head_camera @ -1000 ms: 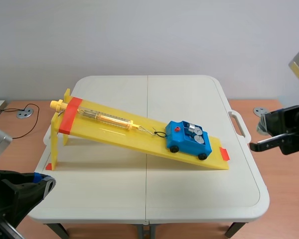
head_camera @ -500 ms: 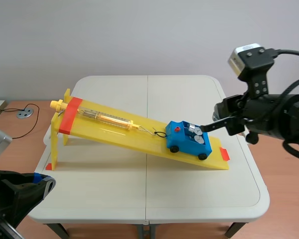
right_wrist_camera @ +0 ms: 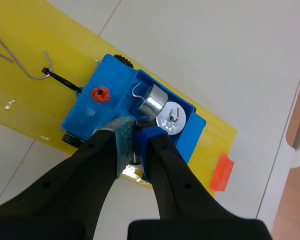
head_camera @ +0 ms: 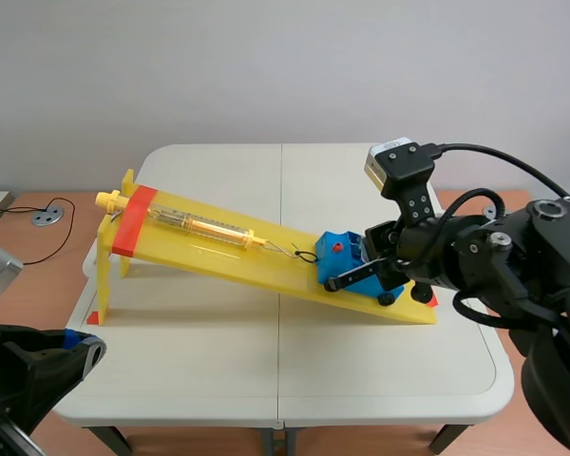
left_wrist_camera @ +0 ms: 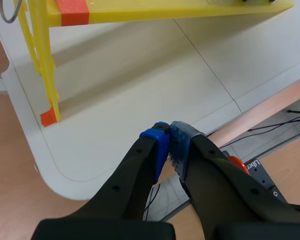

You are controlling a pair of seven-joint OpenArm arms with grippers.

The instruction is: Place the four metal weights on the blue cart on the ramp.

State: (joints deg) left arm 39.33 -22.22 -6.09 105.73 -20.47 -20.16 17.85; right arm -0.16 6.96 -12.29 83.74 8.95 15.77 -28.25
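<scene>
Pads (left_wrist_camera: 159, 145) of the left gripper (left_wrist_camera: 169, 131) press together on nothing, lower left in the scene, by the table's (head_camera: 342, 171) front corner. Centre right, the right gripper (right_wrist_camera: 135, 125), also closed and empty, touches the blue cart (right_wrist_camera: 90, 115) beside two visible metal weights (right_wrist_camera: 151, 100) in its tray. The cart sits low on the yellow ramp (head_camera: 218, 256).

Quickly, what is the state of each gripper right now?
Left gripper: closed, holding nothing.
Right gripper: closed, tips down at the blue cart; nothing seen held between them.
</scene>
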